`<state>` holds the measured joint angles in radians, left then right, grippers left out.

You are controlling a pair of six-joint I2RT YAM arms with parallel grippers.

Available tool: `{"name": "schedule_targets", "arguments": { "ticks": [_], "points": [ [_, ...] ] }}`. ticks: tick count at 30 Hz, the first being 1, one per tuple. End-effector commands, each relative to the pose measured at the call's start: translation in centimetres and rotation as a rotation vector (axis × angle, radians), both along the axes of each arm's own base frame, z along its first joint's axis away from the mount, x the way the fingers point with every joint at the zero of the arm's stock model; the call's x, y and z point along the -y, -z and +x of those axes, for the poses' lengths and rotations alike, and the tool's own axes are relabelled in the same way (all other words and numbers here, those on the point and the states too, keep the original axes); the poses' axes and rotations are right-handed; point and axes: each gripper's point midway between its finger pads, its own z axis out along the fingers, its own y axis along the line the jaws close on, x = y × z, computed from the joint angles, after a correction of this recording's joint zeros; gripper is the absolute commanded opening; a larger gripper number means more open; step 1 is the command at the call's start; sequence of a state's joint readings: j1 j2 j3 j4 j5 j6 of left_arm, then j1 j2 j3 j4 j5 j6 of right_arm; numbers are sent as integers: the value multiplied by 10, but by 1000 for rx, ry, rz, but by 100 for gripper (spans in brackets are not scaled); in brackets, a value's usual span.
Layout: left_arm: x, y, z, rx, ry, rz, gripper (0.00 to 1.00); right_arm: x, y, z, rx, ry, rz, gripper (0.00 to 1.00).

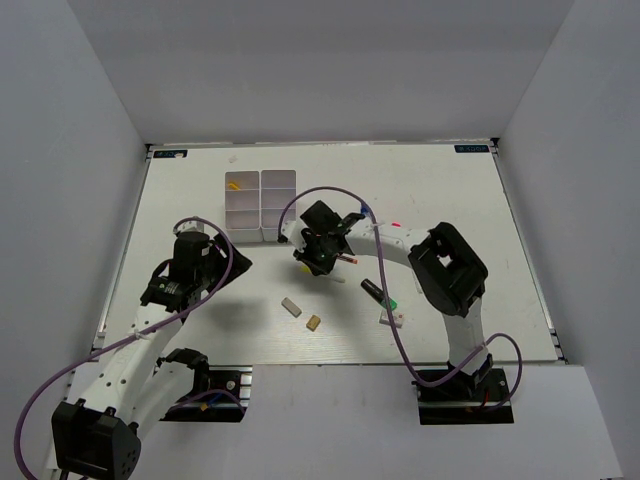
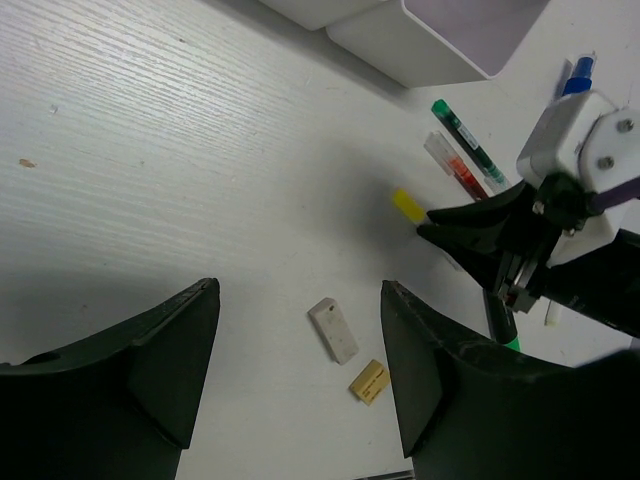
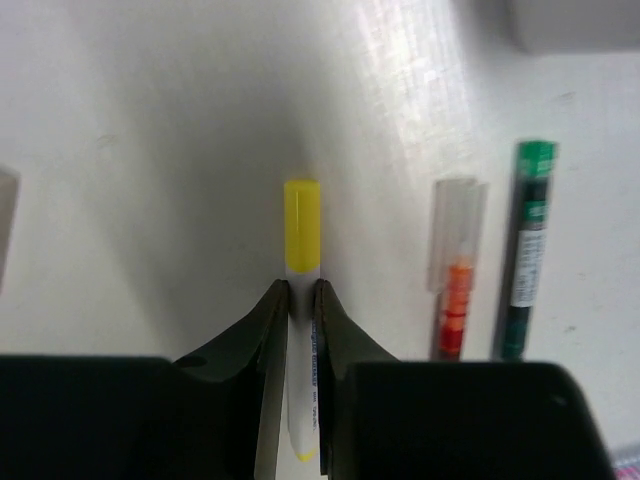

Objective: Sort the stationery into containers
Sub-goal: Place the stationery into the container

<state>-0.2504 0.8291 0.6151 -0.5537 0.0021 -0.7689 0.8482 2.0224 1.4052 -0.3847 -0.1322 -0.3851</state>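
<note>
Stationery lies loose on the table (image 1: 450,200). Nearest the arms sit a grey eraser (image 1: 291,307) and a tan eraser (image 1: 314,323), just apart. The left gripper (image 2: 300,370) hangs to the left of them, jaws spread, holding nothing. Farther out, the right gripper (image 3: 302,290) pinches a marker (image 3: 302,225) lying flat, yellow tip pointing away. The step in hand looks like picking it up; next it needs a lift and a carry to the organiser (image 1: 261,205) beyond, whose far-left compartment holds a yellow item (image 1: 233,184). Only the right wrist view shows fingers touching the barrel, with a red pen (image 3: 455,295) and green pen (image 3: 527,250) beside; the top view hides this.
</note>
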Motion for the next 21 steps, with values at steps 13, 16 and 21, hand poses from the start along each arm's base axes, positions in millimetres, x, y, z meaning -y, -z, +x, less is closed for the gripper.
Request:
{"name": "schedule_targets", "arguments": {
  "ticks": [13,16,21],
  "points": [
    [2,3,-8,22,5,-36,74,-65,-223,-22,34,-410,505,0],
    [2,2,-8,32,5,-38,74,-91,-238,6,95,-398,581,0],
    [2,4,-10,23,5,-36,74,-124,-269,46,155,-406,742,0]
  ]
}}
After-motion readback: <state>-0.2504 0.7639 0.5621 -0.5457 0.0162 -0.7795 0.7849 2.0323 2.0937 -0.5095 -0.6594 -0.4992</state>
